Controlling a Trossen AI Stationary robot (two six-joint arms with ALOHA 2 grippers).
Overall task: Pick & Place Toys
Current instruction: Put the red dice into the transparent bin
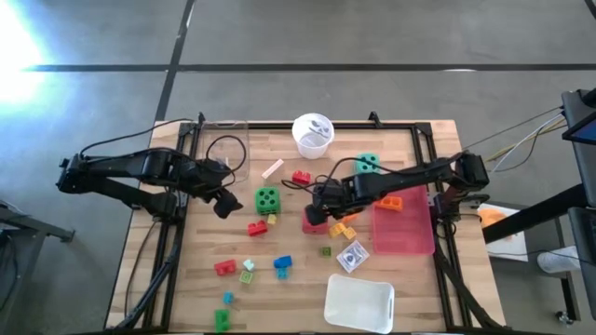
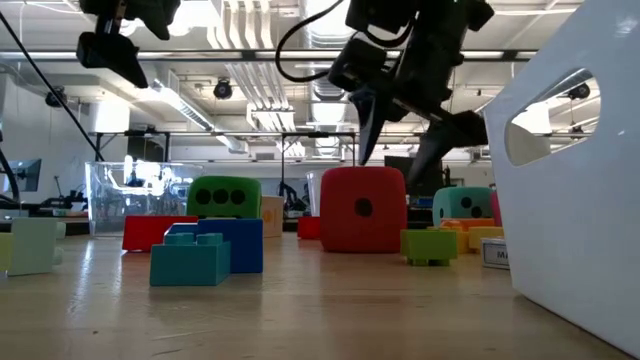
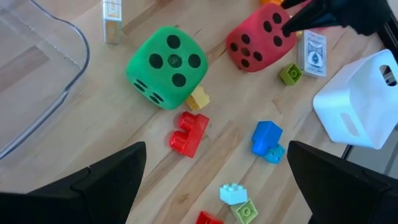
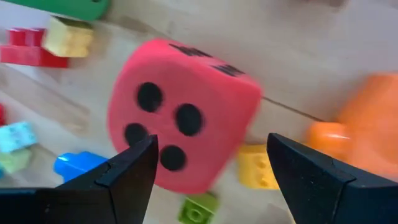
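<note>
red die is being hovered over mid-table by the open right gripper; open left gripper is being held near the left edge.

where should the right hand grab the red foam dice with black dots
Across two opposite flat side faces of the red foam dice with black dots, coming straight down from above. The open right hand already hovers over it, and the cube sits flat on the wooden table.

Grey concrete floor fills the upper frame of the high view, crossed by dark seam lines; bright glare in the upper left corner. Light wooden table at center. In the low view, white ceiling ducts and strip lights overhead.
</note>
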